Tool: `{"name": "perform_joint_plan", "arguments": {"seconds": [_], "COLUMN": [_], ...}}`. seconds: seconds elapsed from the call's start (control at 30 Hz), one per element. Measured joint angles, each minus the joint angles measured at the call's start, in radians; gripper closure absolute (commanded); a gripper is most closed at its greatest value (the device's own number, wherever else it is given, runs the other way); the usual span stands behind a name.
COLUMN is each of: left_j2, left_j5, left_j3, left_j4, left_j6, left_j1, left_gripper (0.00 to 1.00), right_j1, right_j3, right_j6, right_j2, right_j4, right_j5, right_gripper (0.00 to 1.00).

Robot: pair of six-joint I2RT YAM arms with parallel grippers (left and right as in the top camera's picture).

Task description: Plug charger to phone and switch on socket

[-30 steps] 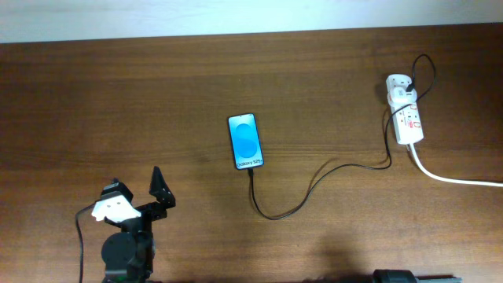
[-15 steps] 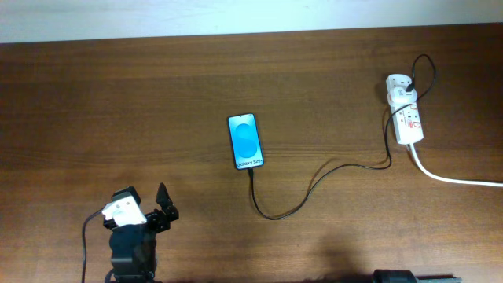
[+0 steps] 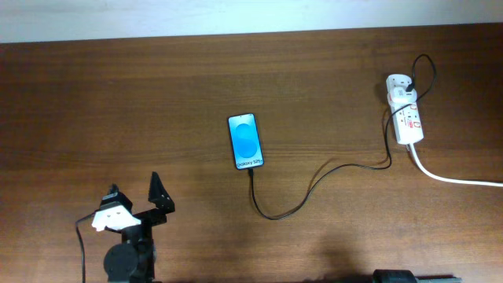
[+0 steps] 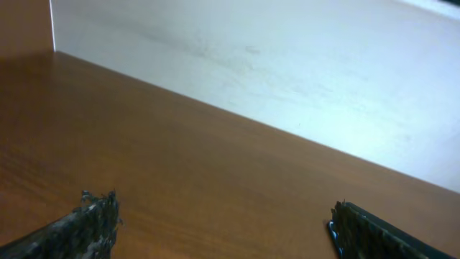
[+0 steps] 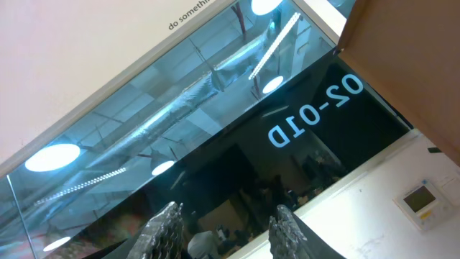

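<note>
The phone (image 3: 246,141) lies flat mid-table with its blue screen up. The thin black charger (image 3: 314,185) runs from the phone's near end, loops toward me, then goes right and up to the white socket (image 3: 406,114) at the far right. Its tip meets the phone's near edge. My left gripper (image 3: 134,187) is open and empty at the near left, well away from the phone. In the left wrist view its fingers (image 4: 223,219) frame only bare table and wall. My right gripper (image 5: 226,216) is open and empty, pointing up at a window.
A thick white cord (image 3: 456,179) leaves the socket toward the right edge. A pale wall (image 4: 287,65) rises behind the table's far edge. A bit of the right arm's base (image 3: 393,276) shows at the near edge.
My left gripper swivelled right and then back left, ending slightly nearer the front edge. The phone, charger and socket have not moved.
</note>
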Motion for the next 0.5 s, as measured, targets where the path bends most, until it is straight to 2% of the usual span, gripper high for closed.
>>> {"name": "perform_joint_plan", "arguments": {"seconds": [0.13,0.17,0.27,0.3,0.43,0.5], "left_j2": [0.0,0.0,0.0,0.0,0.0,0.0], "left_j5": [0.0,0.0,0.0,0.0,0.0,0.0], "left_j3": [-0.018,-0.018,-0.019,-0.019,-0.019,-0.019], "left_j4": [0.011,0.012,0.012,0.012,0.011,0.011], "left_j6": [0.0,0.0,0.0,0.0,0.0,0.0], "left_j1": [0.0,0.0,0.0,0.0,0.0,0.0], "left_gripper": [0.01,0.01,0.01,0.01,0.01,0.01], "right_j1": [0.0,0.0,-0.005,-0.009,-0.042,-0.045], "right_j3": [-0.012,-0.019,-0.086,-0.107,-0.196,-0.247], "right_j6": [0.0,0.0,0.0,-0.005,-0.002,0.0], "right_j2": [-0.001,-0.002,-0.002,-0.002,-0.003,-0.004], "right_j4": [0.005,0.01,0.069,0.089,0.179,0.156], "right_j5": [-0.012,-0.021,-0.099,-0.113,-0.137,-0.087], "right_gripper": [0.51,0.45,0.1,0.01,0.01,0.01]}}
